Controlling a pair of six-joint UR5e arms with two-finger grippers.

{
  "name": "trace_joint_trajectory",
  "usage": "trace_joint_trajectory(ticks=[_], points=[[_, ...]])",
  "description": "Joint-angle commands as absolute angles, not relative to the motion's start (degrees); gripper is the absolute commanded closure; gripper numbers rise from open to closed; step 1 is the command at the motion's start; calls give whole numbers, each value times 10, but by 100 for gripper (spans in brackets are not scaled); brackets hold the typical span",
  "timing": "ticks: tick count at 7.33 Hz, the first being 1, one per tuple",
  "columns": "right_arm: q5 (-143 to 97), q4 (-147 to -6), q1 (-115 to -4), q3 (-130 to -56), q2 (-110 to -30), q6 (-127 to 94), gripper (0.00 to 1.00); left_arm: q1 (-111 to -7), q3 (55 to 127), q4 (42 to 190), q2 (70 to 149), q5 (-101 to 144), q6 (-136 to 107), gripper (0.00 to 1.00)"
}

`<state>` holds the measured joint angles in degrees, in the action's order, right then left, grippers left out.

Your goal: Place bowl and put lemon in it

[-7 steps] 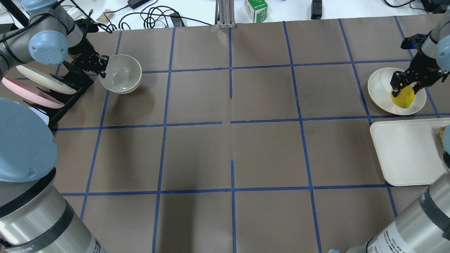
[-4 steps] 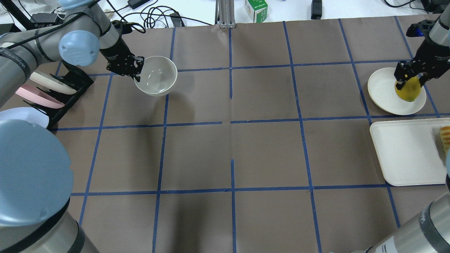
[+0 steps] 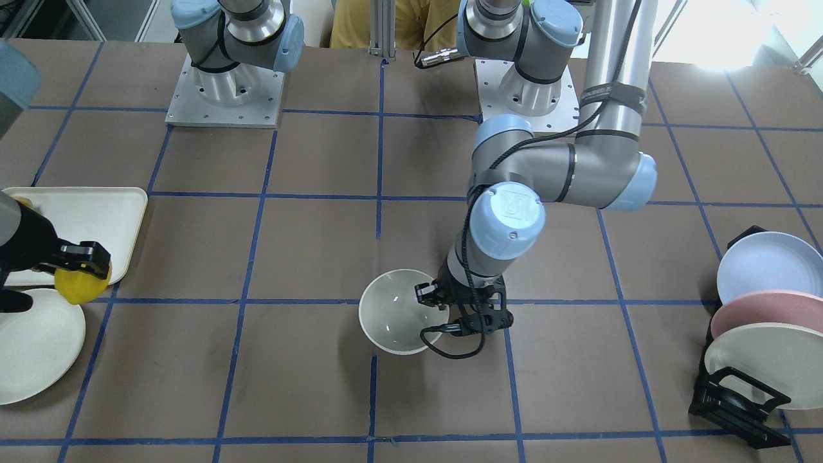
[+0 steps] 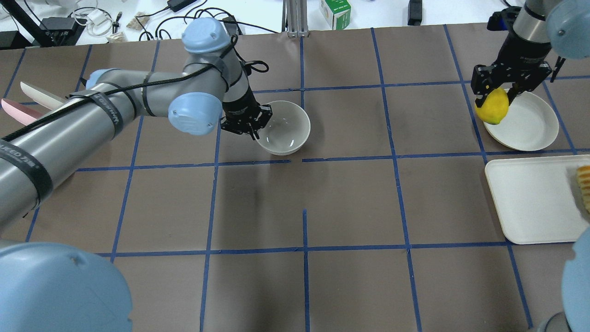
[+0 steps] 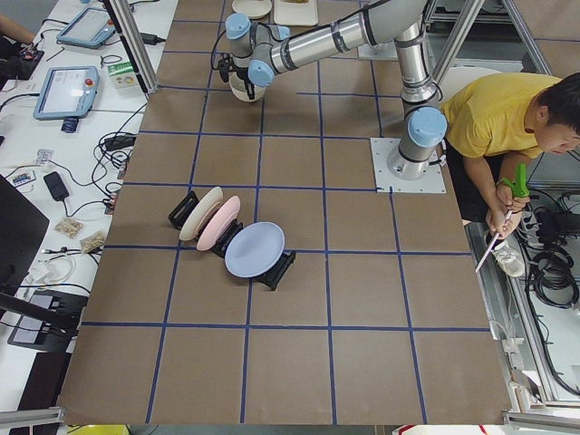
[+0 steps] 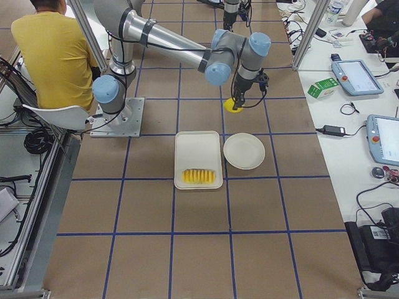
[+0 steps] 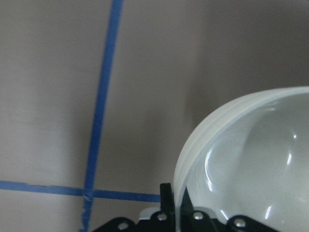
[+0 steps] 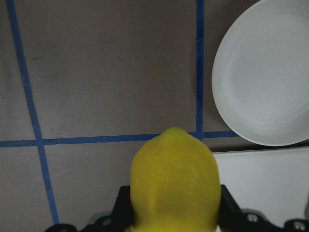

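Bowl [image 4: 286, 125], deep, glossy off-white, plain-rimmed; lemon [image 4: 492, 107], bright yellow, pointed tip.

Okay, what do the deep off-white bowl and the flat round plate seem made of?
Deep off-white bowl: glossy, with sharp light glints; likely glazed ceramic or hard plastic. Flat round off-white plate: duller, no glints; perhaps matte plastic or melamine.

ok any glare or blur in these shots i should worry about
Front-facing view: the top right corner is blown out white. Left wrist view: small glints inside the bowl, its near rim soft. Right wrist view: the lemon sits close and slightly blurred.
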<state>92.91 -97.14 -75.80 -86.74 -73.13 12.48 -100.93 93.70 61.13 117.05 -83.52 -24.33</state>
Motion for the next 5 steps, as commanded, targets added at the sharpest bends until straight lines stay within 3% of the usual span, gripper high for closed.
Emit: trace_joint_trajectory(ticks=[1, 3, 4, 5], points=[[903, -964, -828, -869, -748, 25, 100, -1055, 956, 595, 1162, -834, -301, 100], [901, -973, -904, -869, -748, -56, 100, -1058, 961, 597, 1165, -835, -292, 100], [902, -981, -936, -867, -744, -72, 100, -1050, 962, 593, 1171, -838, -273, 52], [903, -990, -947, -870, -742, -96, 100, -1044, 960, 591, 1168, -838, -252, 31]])
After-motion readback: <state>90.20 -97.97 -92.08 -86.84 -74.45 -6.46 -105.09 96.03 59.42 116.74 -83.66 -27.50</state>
